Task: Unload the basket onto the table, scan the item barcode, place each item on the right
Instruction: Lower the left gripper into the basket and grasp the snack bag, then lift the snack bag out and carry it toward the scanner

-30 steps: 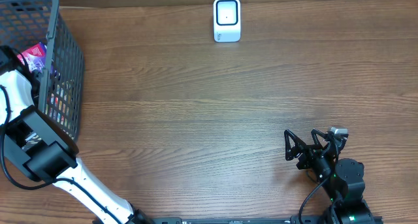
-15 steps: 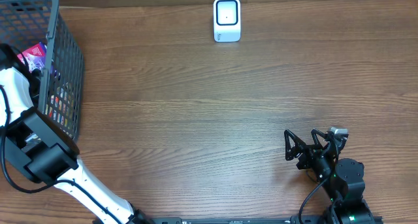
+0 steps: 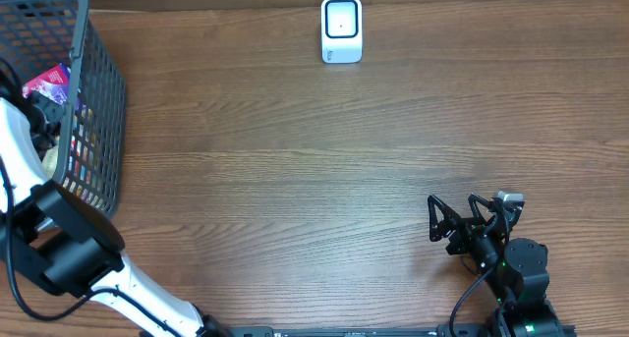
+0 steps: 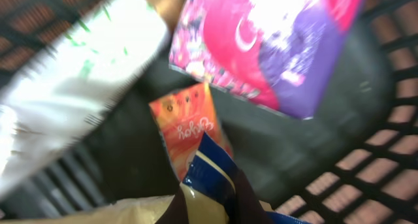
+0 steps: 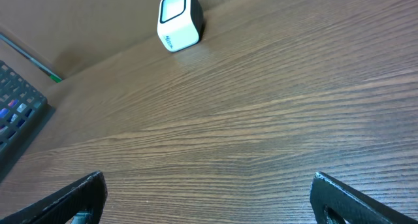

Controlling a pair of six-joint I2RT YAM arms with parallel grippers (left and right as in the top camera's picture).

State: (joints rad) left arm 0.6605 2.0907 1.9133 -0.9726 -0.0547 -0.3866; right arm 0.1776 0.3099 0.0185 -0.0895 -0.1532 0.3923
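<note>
inside the basket (image 3: 103, 131), the left gripper (image 3: 41, 114) was shut, and it looked to have pinched the top edge of a blue packet (image 4: 212, 175) with a cream-gold border, though the fingers themselves were hidden behind the film in the wrist view. that packet, the likely item to scan, sat above the other goods in the basket. the right gripper (image 5: 209, 188) stood wide apart and empty, well away from the basket over the bare worktop (image 3: 295, 180). the scanner (image 3: 341, 28) stood far from the basket, by the worktop's back edge.

the grip seemed to be on a thin, slippery fold only, so the packet could slide out on the lift. it could also catch on the basket's grid wall. a crumpled or turned face might hide the barcode from the scanner.

the packets were glossy, crinkled film: a pink and purple packet (image 4: 274, 48), a flat orange packet (image 4: 189, 129) below it, and a white pouch (image 4: 85, 74) with green marks beside them. the basket was a dark, stiff lattice. the scanner was a smooth, white, rounded block, and the worktop had a brown wood grain.
</note>
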